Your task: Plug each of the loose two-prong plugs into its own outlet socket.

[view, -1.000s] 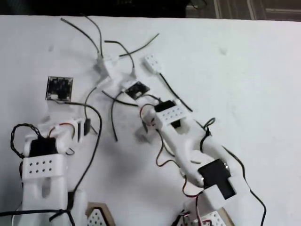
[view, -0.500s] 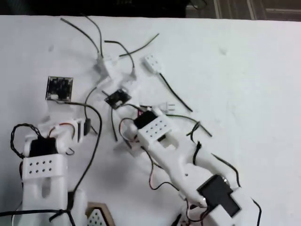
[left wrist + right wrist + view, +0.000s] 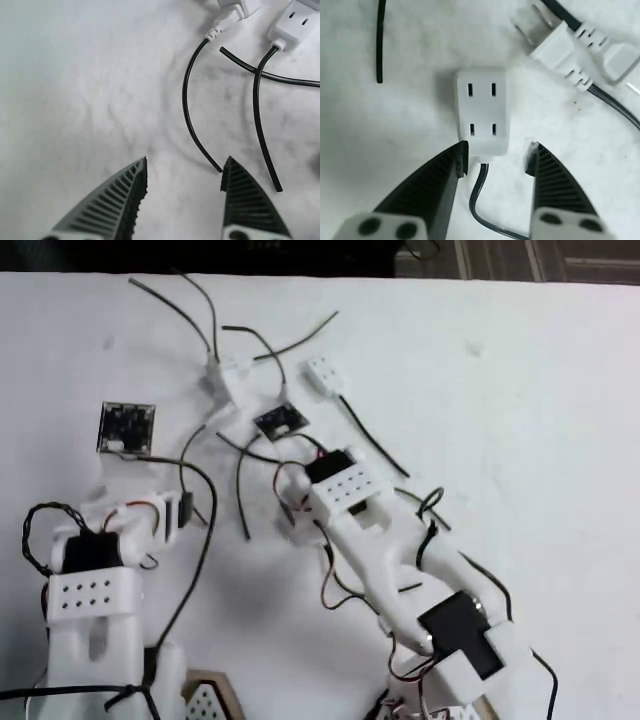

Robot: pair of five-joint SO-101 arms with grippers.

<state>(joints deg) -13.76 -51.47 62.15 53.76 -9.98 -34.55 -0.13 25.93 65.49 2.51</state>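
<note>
Noting hazards at this step. Right claw [image 3: 497, 156] is spread, fingers either side of the cord end of the socket [image 3: 482, 112], which lies flat on the table [image 3: 385, 150], slots up, body running ahead of the claw; one fingertip [image 3: 457, 162] sits just beside the socket's edge, contact cannot be told. Plug [image 3: 551, 46] lies farther ahead, past the socket and outside the line of the other finger, prongs angled away from the claw and toward no slot. Left claw [image 3: 185, 170] is also spread, holding nothing, low over bare table with a wire [image 3: 184, 102] end just beside one fingertip. Judged risks: (1) the right claw straddles only the rear end of the socket, so a squeeze there may catch the cord [image 3: 478, 182] or a corner and squirt the light block forward or spin it; (2) the socket is loose, nothing pins it, so a push from a plug likely slides it instead of seating the prongs; (3) the plug's prongs face the wrong way, so it needs turning, and a poor pinch on its ribbed body may let it twist; (4) the stray wire near the left claw may get pinched or dragged, tugging its neighbours out of place.
</note>
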